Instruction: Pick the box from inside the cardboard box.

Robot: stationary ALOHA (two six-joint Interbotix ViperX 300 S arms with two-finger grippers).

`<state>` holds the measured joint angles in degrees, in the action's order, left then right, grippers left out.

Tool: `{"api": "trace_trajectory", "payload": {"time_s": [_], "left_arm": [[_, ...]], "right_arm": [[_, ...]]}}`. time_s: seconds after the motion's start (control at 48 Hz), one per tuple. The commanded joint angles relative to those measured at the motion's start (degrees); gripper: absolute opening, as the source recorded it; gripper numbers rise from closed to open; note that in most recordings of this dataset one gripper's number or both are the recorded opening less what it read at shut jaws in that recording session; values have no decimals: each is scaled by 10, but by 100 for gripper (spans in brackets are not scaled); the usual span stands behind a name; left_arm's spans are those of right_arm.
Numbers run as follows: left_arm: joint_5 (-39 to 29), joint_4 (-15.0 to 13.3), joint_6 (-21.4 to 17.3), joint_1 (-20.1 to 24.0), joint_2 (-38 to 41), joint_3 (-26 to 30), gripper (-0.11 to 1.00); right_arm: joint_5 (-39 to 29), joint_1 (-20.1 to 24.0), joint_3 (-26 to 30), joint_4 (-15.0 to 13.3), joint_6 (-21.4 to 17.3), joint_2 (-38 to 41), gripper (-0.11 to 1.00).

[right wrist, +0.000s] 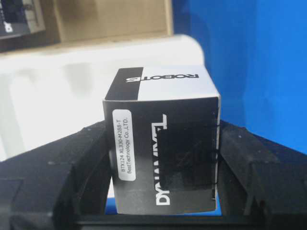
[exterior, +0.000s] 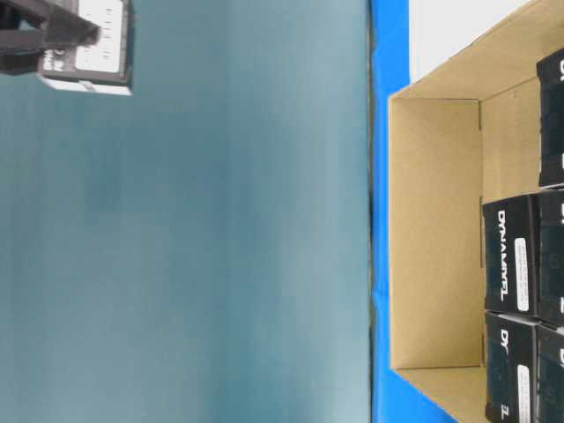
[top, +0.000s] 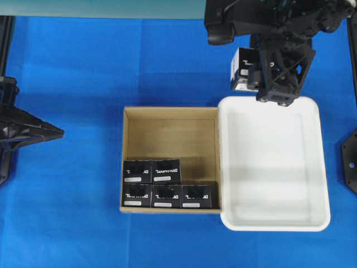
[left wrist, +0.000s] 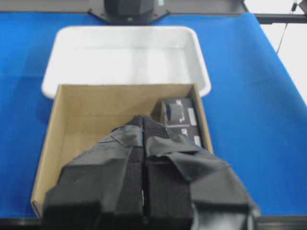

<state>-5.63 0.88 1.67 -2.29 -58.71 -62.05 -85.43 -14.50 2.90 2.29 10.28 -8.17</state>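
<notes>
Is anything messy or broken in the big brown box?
Nothing looks broken or spilled. Five black boxes sit neatly against one wall of the cardboard box, three in one row and two beside it. The gap belongs to the sixth box, gripped in the right gripper by the white tray.

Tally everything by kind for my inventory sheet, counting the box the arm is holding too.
Small black boxes: 6, five in the cardboard box and one in the right gripper
Cardboard box: 1
White tray: 1
Total: 8
</notes>
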Motion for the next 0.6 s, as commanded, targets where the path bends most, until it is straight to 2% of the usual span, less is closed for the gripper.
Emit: {"api": "trace_trajectory", "payload": {"time_s": [0.0, 0.292, 0.438, 0.584], "left_arm": [[3, 1, 0, -1, 4, 16, -7], [3, 1, 0, -1, 3, 17, -7], [3, 1, 0, -1, 3, 17, -7], [3, 1, -1, -1, 3, 16, -7]], "right_arm": [[-4, -1, 13, -2, 1, -6, 63], [-10, -11, -7, -7, 3, -10, 63], [7, -23, -63, -7, 13, -14, 63], [69, -27, -137, -7, 29, -18, 63]]}}
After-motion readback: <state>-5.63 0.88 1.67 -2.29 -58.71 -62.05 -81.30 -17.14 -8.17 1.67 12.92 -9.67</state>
